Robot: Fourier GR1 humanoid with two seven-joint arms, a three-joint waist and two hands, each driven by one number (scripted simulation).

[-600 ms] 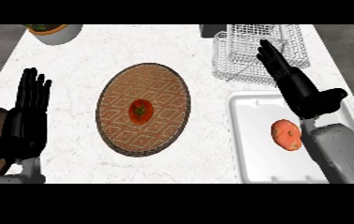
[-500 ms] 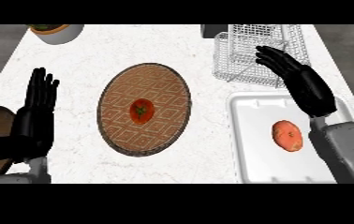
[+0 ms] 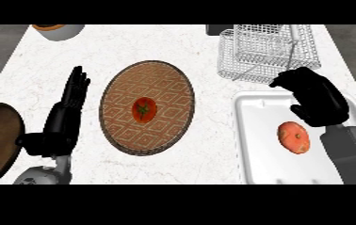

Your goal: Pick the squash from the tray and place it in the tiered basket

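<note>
An orange squash (image 3: 295, 137) lies on the white tray (image 3: 257, 148) at the lower right. My right hand (image 3: 316, 99) hovers over the tray's far right corner, just above the squash and apart from it, fingers bent downward and holding nothing. The wire tiered basket (image 3: 268, 50) stands behind the tray at the upper right. My left hand (image 3: 64, 116) rests open at the left, fingers up, beside the woven plate.
A round woven plate (image 3: 147, 107) with a red tomato-like vegetable (image 3: 144, 109) lies mid-counter. A potted plant sits at the far left corner. A dark brown round object (image 3: 7, 137) shows at the left edge.
My right hand has drawn back from in front of the basket to over the tray, its fingers tipping down. The left hand has shifted slightly right and turned edge-on.
</note>
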